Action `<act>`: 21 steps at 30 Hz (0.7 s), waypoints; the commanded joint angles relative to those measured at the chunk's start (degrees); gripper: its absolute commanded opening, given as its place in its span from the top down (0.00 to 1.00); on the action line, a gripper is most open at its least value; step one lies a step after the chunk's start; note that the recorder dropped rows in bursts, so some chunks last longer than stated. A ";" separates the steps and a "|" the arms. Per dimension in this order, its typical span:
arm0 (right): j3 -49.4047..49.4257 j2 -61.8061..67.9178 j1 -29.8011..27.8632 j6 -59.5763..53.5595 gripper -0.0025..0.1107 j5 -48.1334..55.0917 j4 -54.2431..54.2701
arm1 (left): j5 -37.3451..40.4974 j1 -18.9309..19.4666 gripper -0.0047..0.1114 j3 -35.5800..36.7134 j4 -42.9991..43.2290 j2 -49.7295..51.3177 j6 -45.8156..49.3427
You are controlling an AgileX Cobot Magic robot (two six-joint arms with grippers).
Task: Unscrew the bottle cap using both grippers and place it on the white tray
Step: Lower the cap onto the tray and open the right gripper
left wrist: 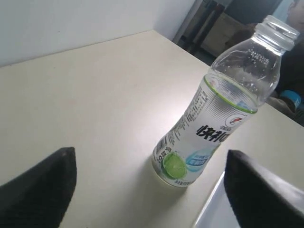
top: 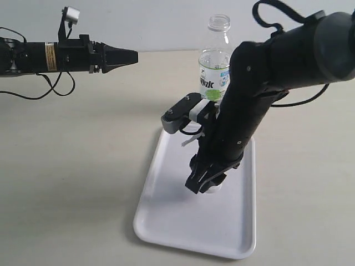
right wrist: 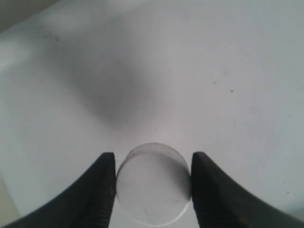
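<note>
The bottle stands upright and uncapped on the table just beyond the white tray. Its lime label shows in the left wrist view, where the bottle lies ahead of my left gripper. That gripper is open and empty, hanging above the table to the bottle's left. My right gripper reaches down over the tray. The right wrist view shows the round white bottle cap between its fingers, which touch both sides of it, a little above the tray's surface.
The bulky right arm crosses in front of the bottle's lower half. A corner of the tray shows beside the bottle in the left wrist view. Beige tabletop surrounds the tray.
</note>
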 commanded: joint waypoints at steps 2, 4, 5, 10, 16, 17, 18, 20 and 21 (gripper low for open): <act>0.17 3.07 1.11 6.09 0.98 -3.53 -5.73 | -0.84 -0.21 0.26 -0.10 0.00 -0.73 -0.40; 0.17 3.52 1.11 6.09 0.98 -3.53 -5.73 | -0.84 -0.21 0.26 -0.10 0.00 -0.73 -0.40; 0.17 3.64 1.11 6.09 0.98 -3.53 -5.73 | -0.84 -0.21 0.26 -0.10 0.00 -0.73 -0.40; 0.17 3.62 1.11 6.24 0.80 -4.02 -5.59 | -0.84 -0.21 0.26 -0.10 -0.03 -0.73 -0.29; 0.17 3.62 1.11 6.24 0.26 -3.06 -4.93 | -0.84 -0.21 0.26 -0.10 -0.03 -0.73 -0.18; 0.17 3.52 1.11 6.24 0.24 -2.62 -4.93 | -0.84 -0.21 0.26 -0.10 -0.03 -0.73 -0.18; 0.17 3.52 1.11 6.24 0.22 -2.32 -4.93 | -0.84 -0.21 0.26 -0.10 -0.03 -0.73 -0.18; 0.17 3.24 1.11 6.24 0.22 -1.68 -4.93 | -0.84 -0.21 0.26 -0.10 -0.03 -0.73 -0.18; 0.07 3.00 1.11 6.24 0.22 -1.28 -4.93 | -0.84 -0.21 0.27 -0.10 -0.03 -0.73 -0.17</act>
